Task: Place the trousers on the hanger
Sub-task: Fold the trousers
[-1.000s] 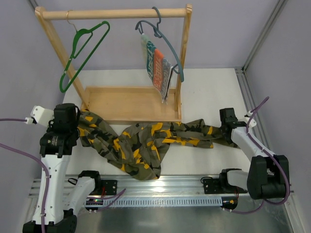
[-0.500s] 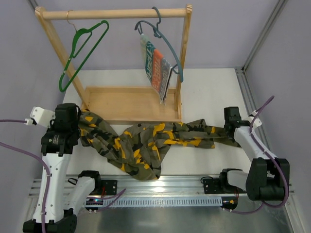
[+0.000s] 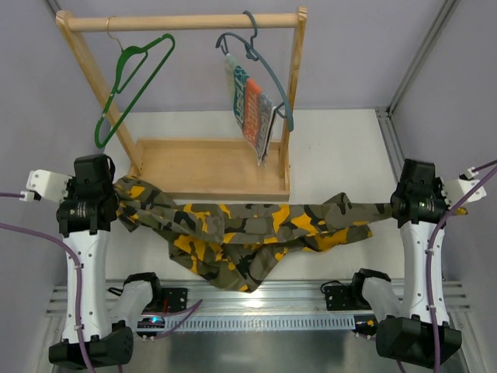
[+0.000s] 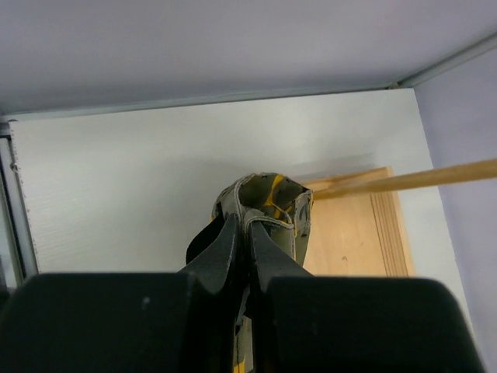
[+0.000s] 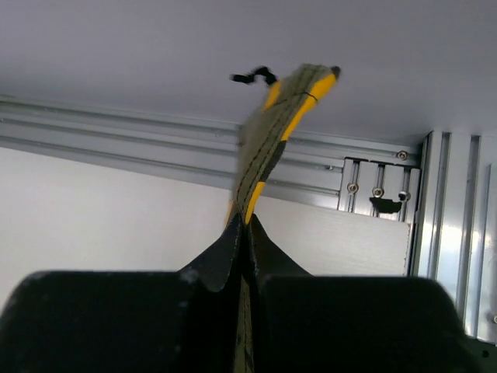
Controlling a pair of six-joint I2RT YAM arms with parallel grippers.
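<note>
- the trousers (image 3: 248, 233) are pulled out in a long band between the two arms, running left to right just in front of the rack's (image 3: 182, 22) wooden base.
- their middle sags in a bunch toward the near edge of the table (image 3: 334, 148); whether that bunch touches the table cannot be told.
- the left gripper (image 4: 243, 221) is clamped on the left end of the trousers, fingers pressed together with cloth between them; a folded loop of hem stands up past the fingertips.
- in the top view this end sits close to the rack's left post.
- the right gripper (image 5: 244, 221) is pinched tight on the right end; a narrow strip with a yellow edge pokes out past its fingers, a bit of black thread at its tip.
- in the top view this end is far right, near the table's right edge.
- the hanger (image 3: 128, 85) hangs tilted by its hook from the left part of the rack's top bar, well apart from the trousers.
- a grey-blue hanger (image 3: 268, 74) hangs on the right part of the bar, holding a striped cloth (image 3: 252, 109).
</note>
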